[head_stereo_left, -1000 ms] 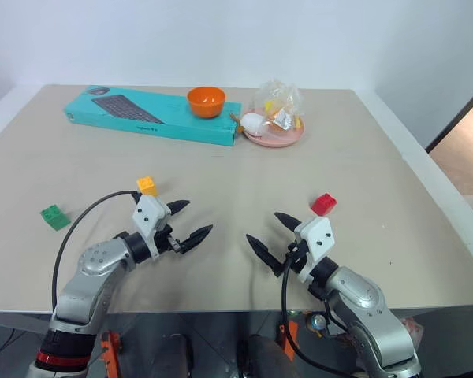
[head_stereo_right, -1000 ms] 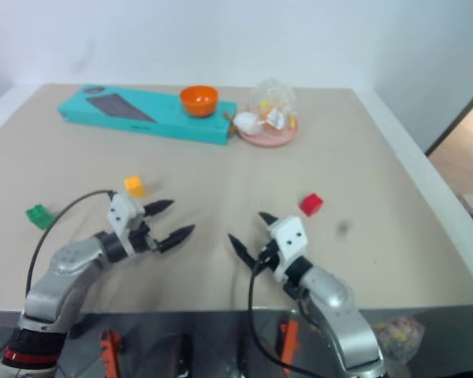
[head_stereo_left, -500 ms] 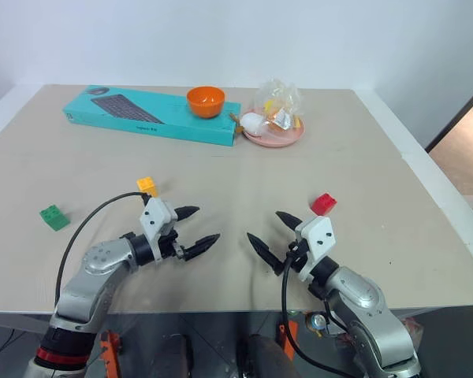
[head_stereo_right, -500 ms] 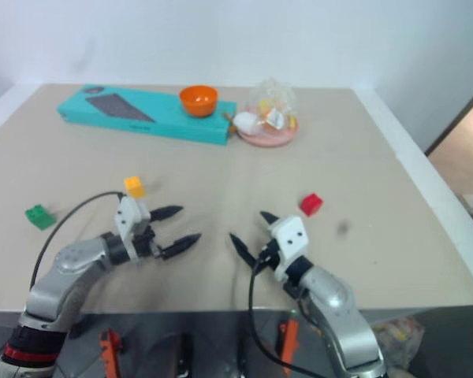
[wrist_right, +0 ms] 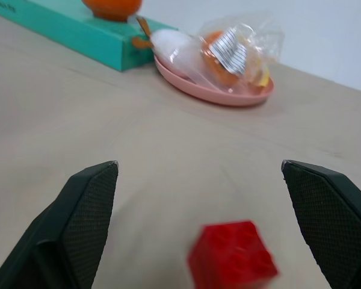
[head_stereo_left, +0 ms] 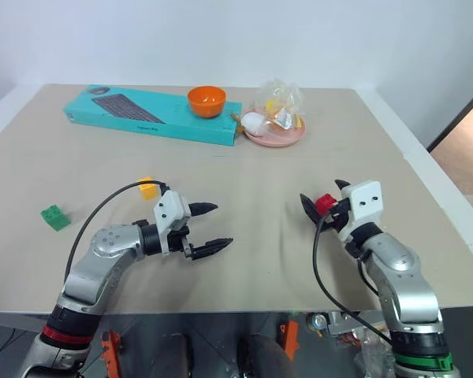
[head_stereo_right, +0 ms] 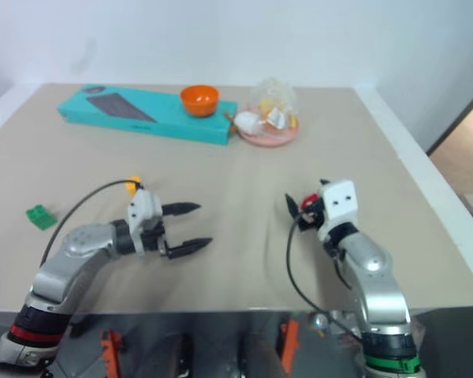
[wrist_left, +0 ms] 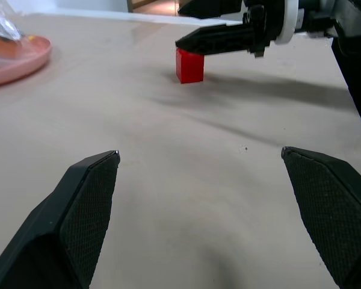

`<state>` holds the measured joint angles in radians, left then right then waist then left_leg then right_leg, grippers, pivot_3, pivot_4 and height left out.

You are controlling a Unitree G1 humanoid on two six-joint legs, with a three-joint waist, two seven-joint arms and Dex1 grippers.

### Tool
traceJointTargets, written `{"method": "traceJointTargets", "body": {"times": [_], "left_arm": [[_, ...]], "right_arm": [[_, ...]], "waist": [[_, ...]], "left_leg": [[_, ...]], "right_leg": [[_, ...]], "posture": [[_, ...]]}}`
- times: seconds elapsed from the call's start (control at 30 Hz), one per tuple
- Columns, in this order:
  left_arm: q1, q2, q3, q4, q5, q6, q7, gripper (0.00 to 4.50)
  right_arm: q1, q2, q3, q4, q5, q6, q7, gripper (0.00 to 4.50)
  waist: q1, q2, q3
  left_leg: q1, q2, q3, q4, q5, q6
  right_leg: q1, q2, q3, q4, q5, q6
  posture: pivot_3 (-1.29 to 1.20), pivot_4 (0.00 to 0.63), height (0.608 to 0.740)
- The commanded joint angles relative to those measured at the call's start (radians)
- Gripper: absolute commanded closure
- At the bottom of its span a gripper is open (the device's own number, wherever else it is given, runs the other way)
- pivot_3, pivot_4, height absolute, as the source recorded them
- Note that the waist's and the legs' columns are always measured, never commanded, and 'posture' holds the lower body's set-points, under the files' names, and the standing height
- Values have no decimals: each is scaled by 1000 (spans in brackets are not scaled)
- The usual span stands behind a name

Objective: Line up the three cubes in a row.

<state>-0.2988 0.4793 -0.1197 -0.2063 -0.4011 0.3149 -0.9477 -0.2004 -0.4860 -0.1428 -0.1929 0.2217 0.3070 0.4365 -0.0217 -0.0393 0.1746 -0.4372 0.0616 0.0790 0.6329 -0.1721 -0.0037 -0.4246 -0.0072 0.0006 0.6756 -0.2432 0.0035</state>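
The left end effector (head_stereo_left: 211, 226) hangs low over the near part of the counter (head_stereo_left: 244, 169), its 2 black fingers spread wide and holding nothing, pointing across toward the robot's right. The yellow-orange cube (head_stereo_left: 148, 188) sits just behind its wrist, partly hidden by the white housing and the cable. The green cube (head_stereo_left: 54, 217) lies well apart, out past the left elbow toward the counter's left edge.

The right end effector (head_stereo_left: 322, 199) is also spread wide and empty, pointing forward. The red cube (wrist_right: 233, 259) sits on the counter between its 2 fingers — close to the tips, and not gripped.

Far beyond both end effectors, along the back of the counter, lie a teal keyboard box (head_stereo_left: 150, 114), an orange bowl (head_stereo_left: 206, 100) standing on it, and — just to its right — a pink plate (head_stereo_left: 274, 134) holding a clear bag of wrapped items.
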Motion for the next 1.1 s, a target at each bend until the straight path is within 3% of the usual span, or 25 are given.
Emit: {"method": "traceJointTargets", "body": {"times": [0.03, 0.43, 0.97, 1.0, 1.1], "left_arm": [[-17, -4, 0, -13, -12, -7, -10, 48], [9, -8, 12, -38, -24, -8, -3, 48], [41, -2, 23, -61, -16, -14, 16, 48], [43, -2, 23, -61, -15, -14, 17, 0], [45, -4, 21, -60, -12, -18, 22, 0]], "right_arm": [[-45, -80, -82, 80, 85, -5, 130, 0], [-141, -186, -85, 325, 185, 60, 374, 0], [-241, -150, -30, 536, 133, 9, 404, 0], [-245, -148, -30, 544, 133, 6, 404, 522], [-250, -143, -27, 548, 134, 3, 410, 1488]], "waist": [[0, 1, 0], [0, 1, 1], [0, 2, 1], [0, 2, 1], [-1, 2, 1]], "left_leg": [[0, 0, 0, 0, 0, 0], [1, 0, 0, 1, 0, 0], [1, 0, 1, 1, 0, 0], [1, 0, 1, 1, 0, 0], [1, 0, 1, 1, 0, 0]], "right_leg": [[0, 0, 0, 0, 0, 0], [1, 1, 1, 0, 1, -1], [0, 1, 2, 0, 2, 0], [0, 1, 2, 0, 2, 0], [0, 1, 3, 0, 2, 1]], "posture": [[0, 150, 740], [0, 150, 740], [0, 150, 740], [0, 150, 740], [0, 150, 740]]}}
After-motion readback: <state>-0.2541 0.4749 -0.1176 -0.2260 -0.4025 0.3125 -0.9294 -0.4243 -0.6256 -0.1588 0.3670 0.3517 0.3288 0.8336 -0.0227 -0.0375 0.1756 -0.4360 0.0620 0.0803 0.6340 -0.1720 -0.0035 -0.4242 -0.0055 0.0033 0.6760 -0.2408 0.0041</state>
